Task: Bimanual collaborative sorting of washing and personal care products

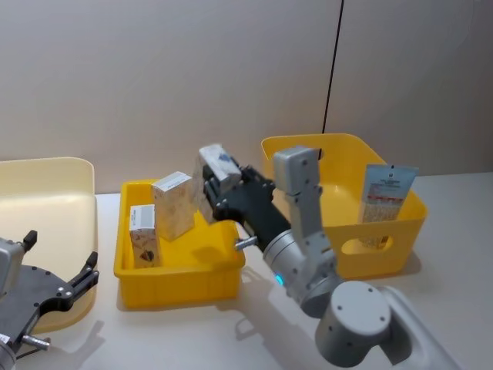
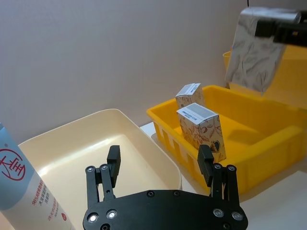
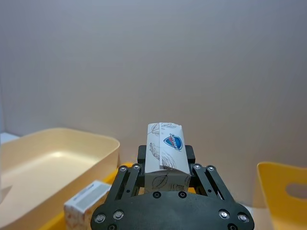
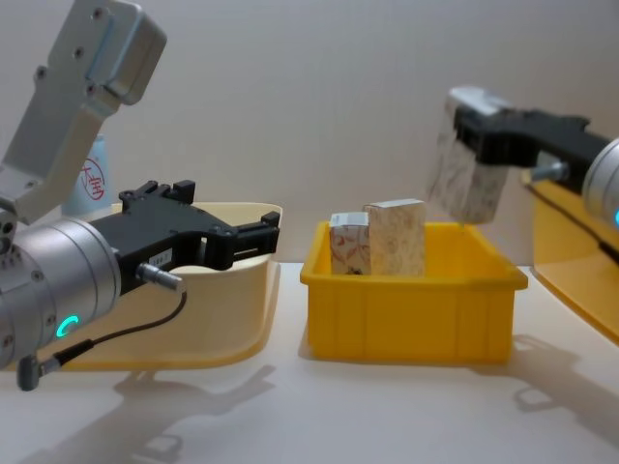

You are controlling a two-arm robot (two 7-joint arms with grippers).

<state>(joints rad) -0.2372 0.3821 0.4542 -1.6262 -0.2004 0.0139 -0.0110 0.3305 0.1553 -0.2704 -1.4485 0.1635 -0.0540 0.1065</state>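
right gripper (image 1: 218, 176) w/ carton (image 1: 219, 163) clamped, prob. above low yellow bin (image 1: 181, 274)

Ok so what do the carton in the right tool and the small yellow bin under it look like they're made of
The carton in the right tool looks like thin printed cardboard: sharp folded edges, flat panels, a slight sheen. The small yellow bin looks like moulded plastic, smooth and semi-glossy, with a rolled rim and rounded corners. Neither can be confirmed by look alone.
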